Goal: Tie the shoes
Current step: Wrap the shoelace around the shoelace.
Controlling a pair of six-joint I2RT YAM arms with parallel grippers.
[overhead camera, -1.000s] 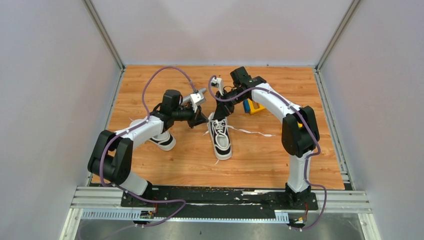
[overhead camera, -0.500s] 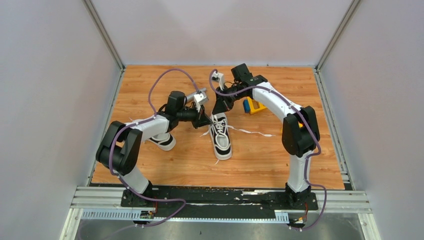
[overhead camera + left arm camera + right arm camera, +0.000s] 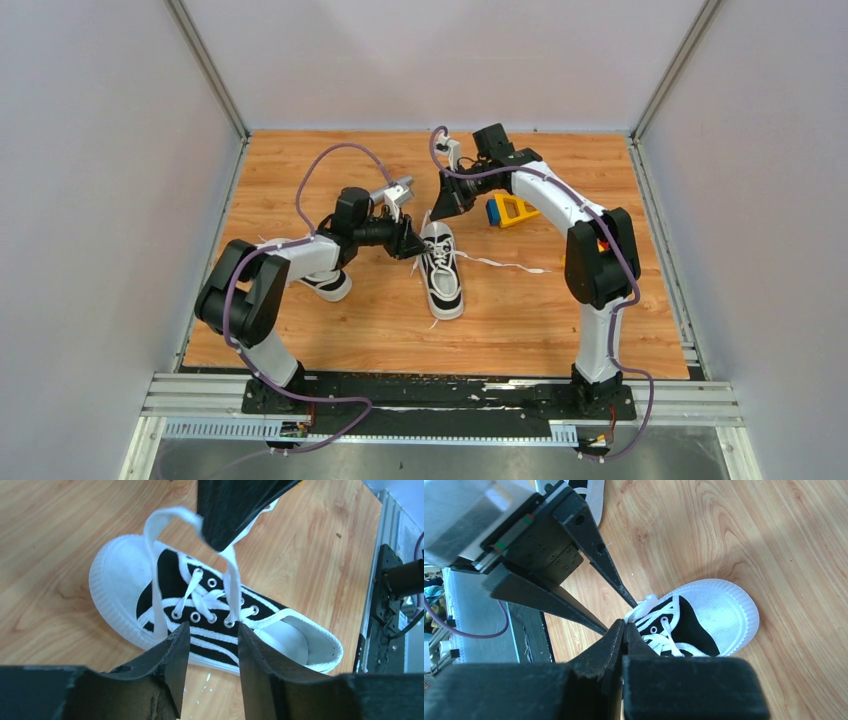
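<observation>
Near the middle of the table (image 3: 530, 320), the right end effector (image 3: 624, 625) is pressed together on a loop of white lace (image 3: 162, 516), held up above the shoe (image 3: 167, 582). The left end effector (image 3: 212, 627) now stands spread just over the eyelets, gripping nothing; a moment ago it was clamped. The right one has drawn back toward the far edge. The second shoe (image 3: 328, 284) lies under the left arm, nearer the left edge.
</observation>
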